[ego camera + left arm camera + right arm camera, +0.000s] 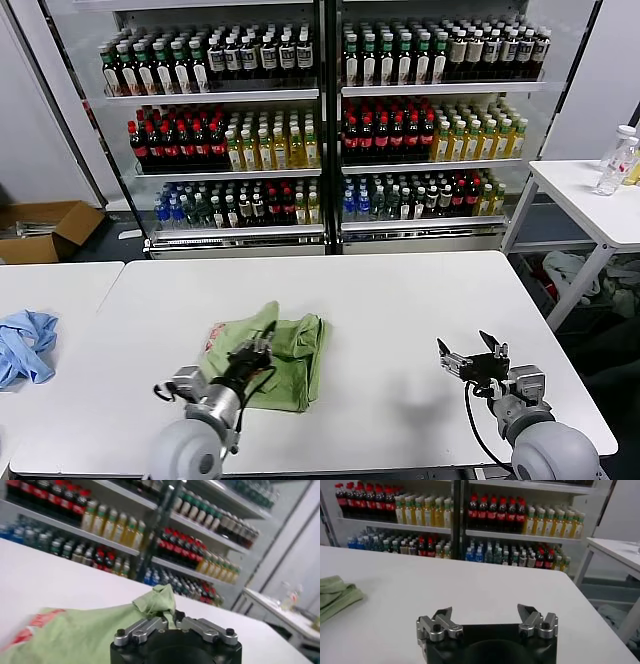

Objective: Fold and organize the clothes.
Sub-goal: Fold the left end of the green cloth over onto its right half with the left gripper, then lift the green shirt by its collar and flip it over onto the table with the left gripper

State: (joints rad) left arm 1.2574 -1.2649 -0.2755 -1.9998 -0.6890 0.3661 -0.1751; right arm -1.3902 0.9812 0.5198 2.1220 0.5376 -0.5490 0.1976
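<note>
Polo shirt (272, 352) sits bunched, partly folded, on the white tabletop (400, 300), left of centre and close to the robot's side. Its long axis runs roughly left-right, with a thicker folded edge on its right side.

Left gripper (257, 352) is right on it. In the left wrist view the jaws are nearly together with a peak of green fabric (159, 601) standing up between them, so they look pinched on the cloth. I can't tell whether the grip is firm or easing off.

Right gripper (470, 361) has its jaws spread wide and empty, low over bare tabletop. The shirt lies well apart from it, off to the robot's left.

My read: the left arm is much nearer. Any two-handed fold needs the right arm to cross toward the shirt's right edge first.
</note>
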